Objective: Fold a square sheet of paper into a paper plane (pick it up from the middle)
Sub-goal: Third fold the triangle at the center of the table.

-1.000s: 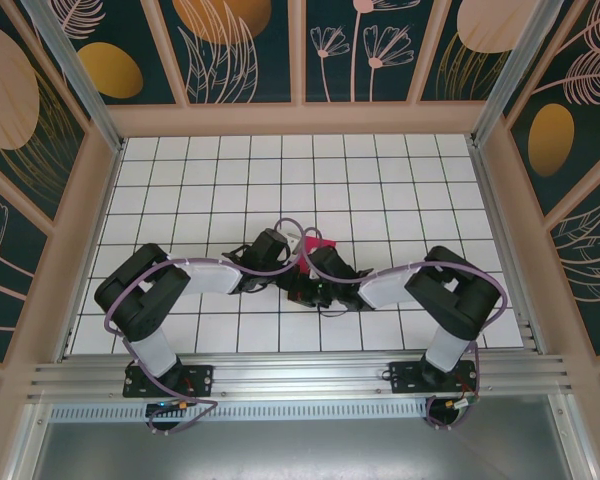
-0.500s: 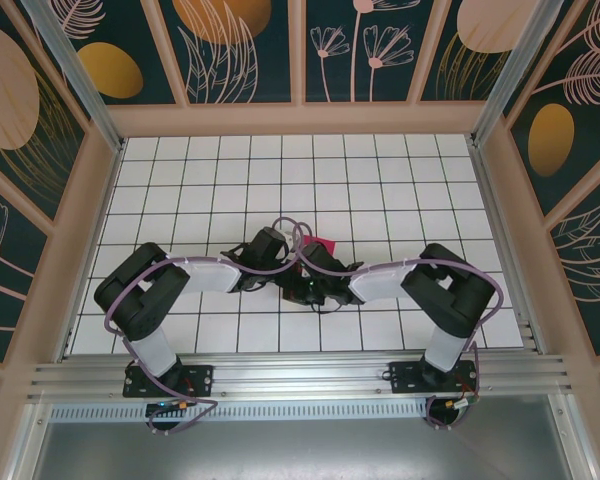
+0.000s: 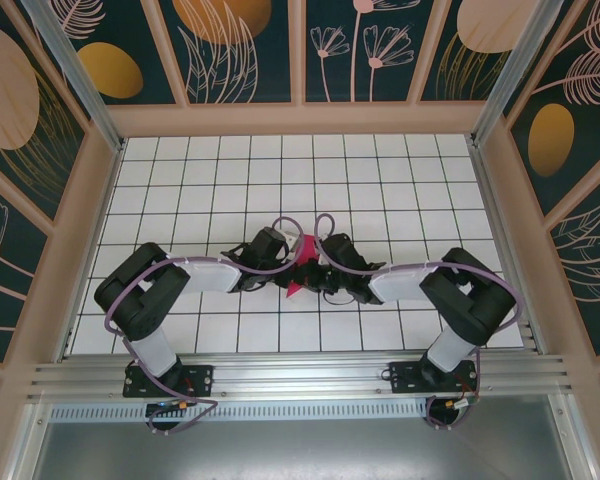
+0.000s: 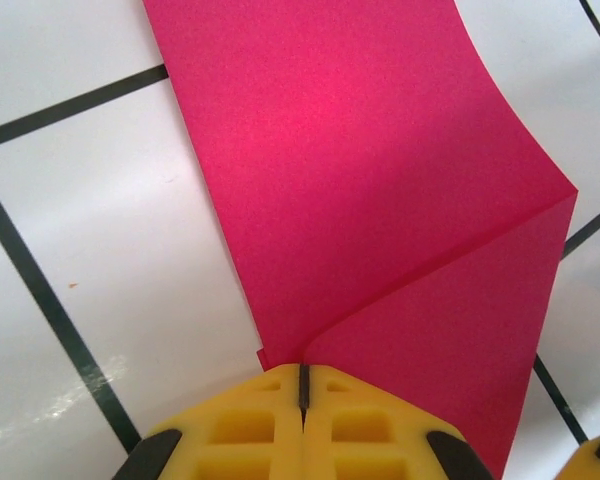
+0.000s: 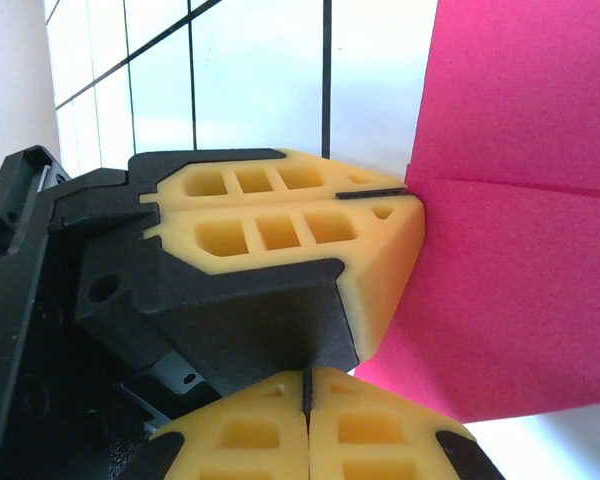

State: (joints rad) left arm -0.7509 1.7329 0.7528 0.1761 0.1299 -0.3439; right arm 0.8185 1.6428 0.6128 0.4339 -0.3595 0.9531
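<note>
Both arms reach inward over the white gridded tabletop (image 3: 380, 180) and meet near its middle. Between them is the creased magenta sheet of paper (image 4: 380, 200), fanning away from the left gripper (image 4: 302, 372), whose yellow fingers (image 4: 250, 420) are clamped on its folded edge. The right gripper (image 5: 308, 385) has its jaws pressed together just beside the sheet's lower corner. Whether it pinches any paper cannot be told.
</note>
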